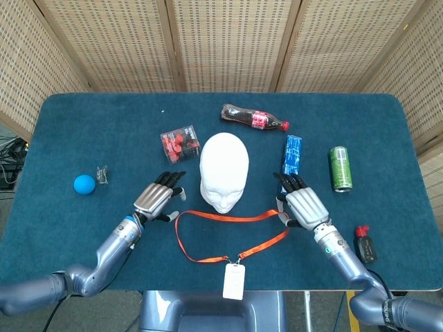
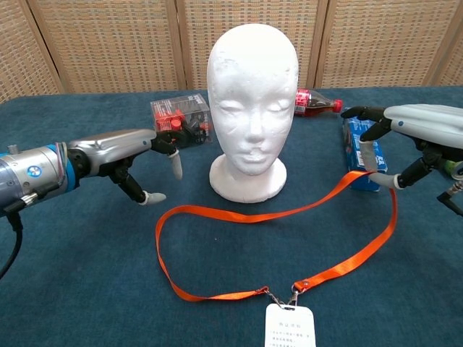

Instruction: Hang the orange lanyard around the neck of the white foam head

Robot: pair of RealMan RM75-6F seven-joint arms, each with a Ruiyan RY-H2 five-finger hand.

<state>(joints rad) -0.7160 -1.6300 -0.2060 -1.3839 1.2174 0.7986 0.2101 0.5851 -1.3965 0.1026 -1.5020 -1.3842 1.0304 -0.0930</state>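
The white foam head [image 1: 223,169] [image 2: 253,101] stands upright mid-table, facing me. In front of it lies the orange lanyard [image 1: 228,216] [image 2: 274,213] as a wide loop, its white badge [image 1: 234,280] [image 2: 289,326] at the near edge. My right hand [image 1: 304,206] [image 2: 416,134] holds the loop's right end, which is raised off the cloth by the thumb. My left hand [image 1: 158,197] [image 2: 134,155] hovers with fingers apart just left of the head, above the loop's left bend, holding nothing.
A clear box of red pieces [image 1: 180,144], a cola bottle [image 1: 254,119], a blue carton [image 1: 293,155] and a green can [image 1: 340,168] surround the head. A blue ball [image 1: 84,184] and a small clip [image 1: 103,174] lie far left, and a black-and-red object [image 1: 364,245] near right.
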